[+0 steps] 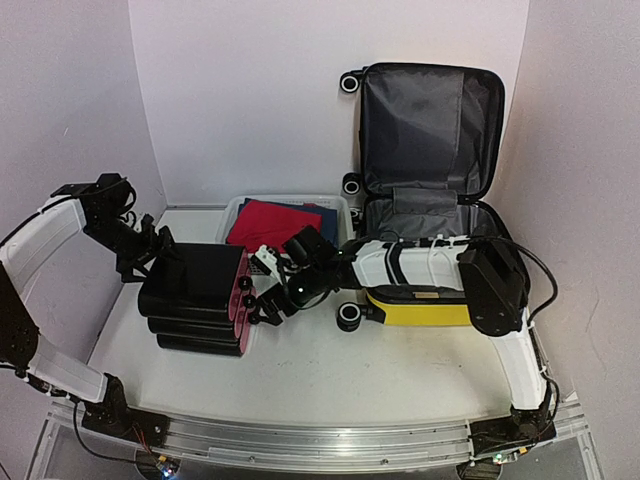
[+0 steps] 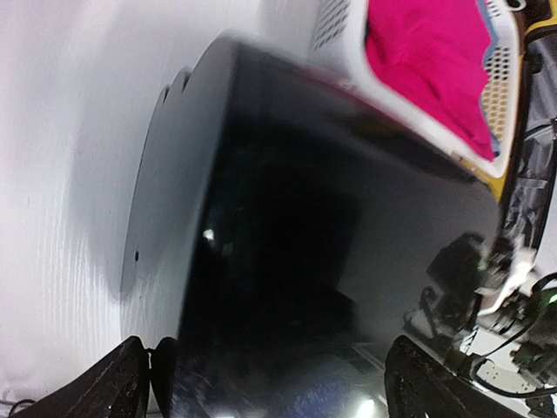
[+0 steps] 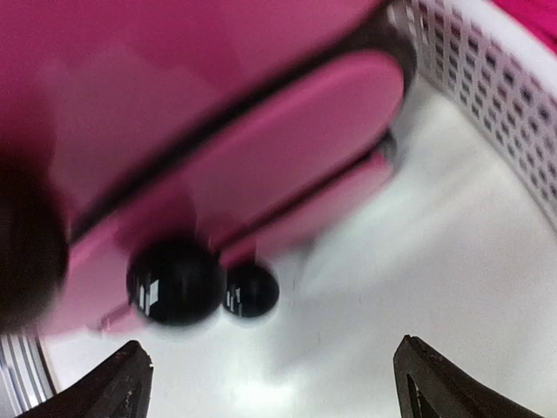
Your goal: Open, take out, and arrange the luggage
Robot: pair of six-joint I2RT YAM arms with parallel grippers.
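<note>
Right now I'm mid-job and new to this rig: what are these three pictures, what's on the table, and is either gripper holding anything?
The wide picture comes from a fixed camera above and behind two robot arms. The other two come from cameras on their wrists, with each gripper's dark fingertips at the bottom corners. On the table are a stack of black cases with pink ends, a white basket holding red cloth, and the open yellow suitcase, its lid standing up. The left gripper is at the stack's left end and the right gripper is by the pink ends. Both are open, and neither clearly grips anything.
</note>
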